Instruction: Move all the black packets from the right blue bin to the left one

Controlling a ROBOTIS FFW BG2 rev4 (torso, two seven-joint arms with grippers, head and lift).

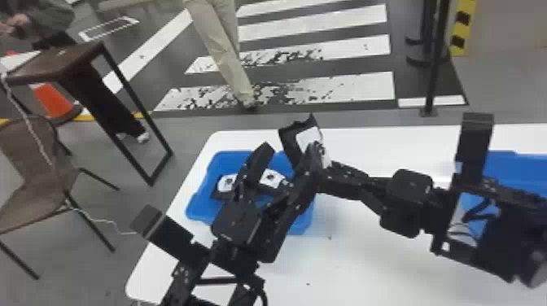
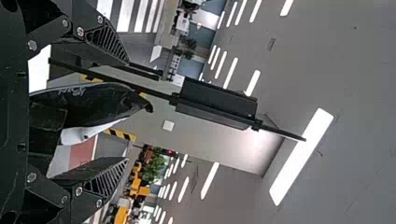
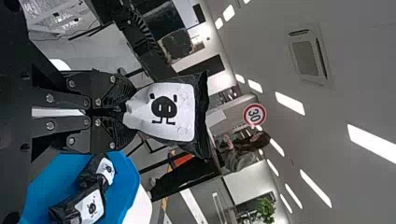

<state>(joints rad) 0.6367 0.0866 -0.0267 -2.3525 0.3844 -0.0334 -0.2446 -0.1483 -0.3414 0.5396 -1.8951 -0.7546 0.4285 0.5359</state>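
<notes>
While the right gripper [image 1: 319, 159] is closed on the narrow end of a black plastic packet w/ a white pig-face label [image 3: 166, 112], the left gripper [image 1: 289, 154] has its fingers spread wide, just beside it, mid-frame in the head view. That pkt is up above the far side of the left blue plastic bin [image 1: 202, 213], label toward the right wrist cam. In the left wrist view a black pkt shows btwn the spread fingers; can't tell if they touch it.

Below, inside the left bin, lie two more pkts, also black w/ white labels: one toward the left side [image 1: 227, 184], the other [image 1: 272, 178] just right of it, partly behind the left gripper. The right blue plastic bin [image 1: 519, 169] is at the right edge of the frame, partly hidden by the right arm; can't tell its contents. Both bins sit on the white tabletop [image 1: 358, 252]. Bkgd, left side: brown chair [image 1: 28, 179], dark brown table [image 1: 61, 61] & orange cone [image 1: 53, 99].
</notes>
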